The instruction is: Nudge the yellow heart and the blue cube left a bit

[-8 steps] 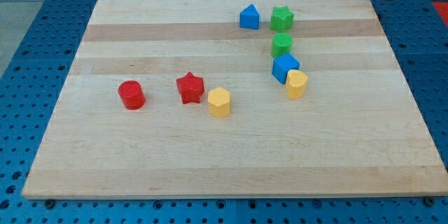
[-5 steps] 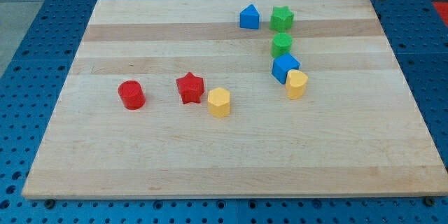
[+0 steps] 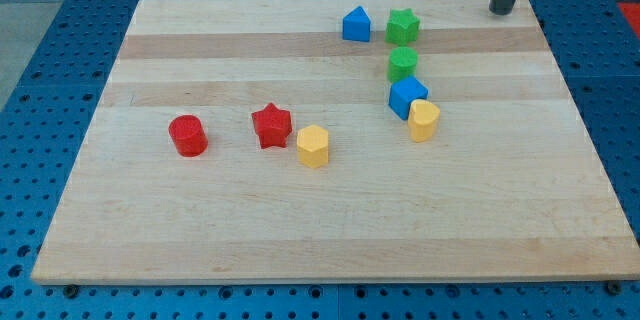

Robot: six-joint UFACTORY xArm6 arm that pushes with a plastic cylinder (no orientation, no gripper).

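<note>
My tip (image 3: 500, 10), a bare rod w/ nothing to open or grip, sits at the board's top-right corner touching no block, well apart from the yellow heart (image 3: 424, 120) and the blue cube (image 3: 407, 95) touching it, right of centre.

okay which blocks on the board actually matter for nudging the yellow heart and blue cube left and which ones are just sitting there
For the job: yellow heart, blue cube touching it, and my tip at the board's top right, away from all the blocks.

Just lying about: green cylinder, green star, blue house-shaped block, yellow hexagon, red star, red cylinder.
</note>
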